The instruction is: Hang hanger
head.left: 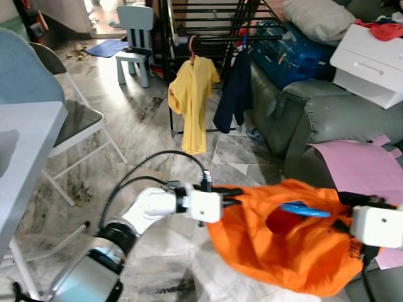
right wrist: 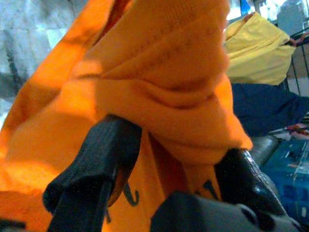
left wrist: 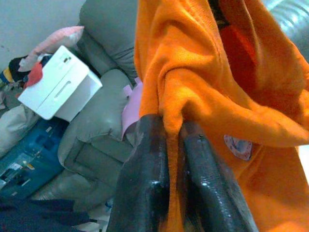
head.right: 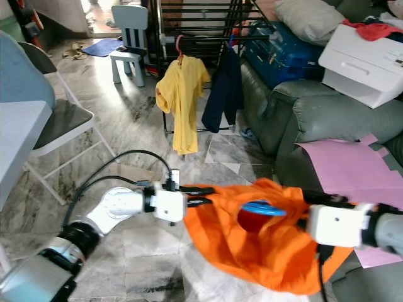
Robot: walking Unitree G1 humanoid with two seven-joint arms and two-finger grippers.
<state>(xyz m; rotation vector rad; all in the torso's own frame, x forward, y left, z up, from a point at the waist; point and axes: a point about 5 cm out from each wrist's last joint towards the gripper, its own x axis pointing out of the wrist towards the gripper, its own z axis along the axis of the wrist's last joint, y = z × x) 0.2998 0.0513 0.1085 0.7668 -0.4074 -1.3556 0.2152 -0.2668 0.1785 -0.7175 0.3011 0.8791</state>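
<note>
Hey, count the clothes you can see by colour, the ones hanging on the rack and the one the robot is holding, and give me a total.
Orange shirt, held between the left gripper and the right gripper: 1
Yellow shirt on the drying rack: 1
Navy garment on the rack: 1
Total: 3

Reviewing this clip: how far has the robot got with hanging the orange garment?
Done: a blue hanger already sits in the neck opening of the orange shirt. In hand: the left gripper pinches one edge of the shirt and the right gripper is at the other side, its fingers astride a fold, the shirt held up above the floor. Left: carrying it to the drying rack, where a yellow shirt and a dark garment hang, and hooking it on.
</note>
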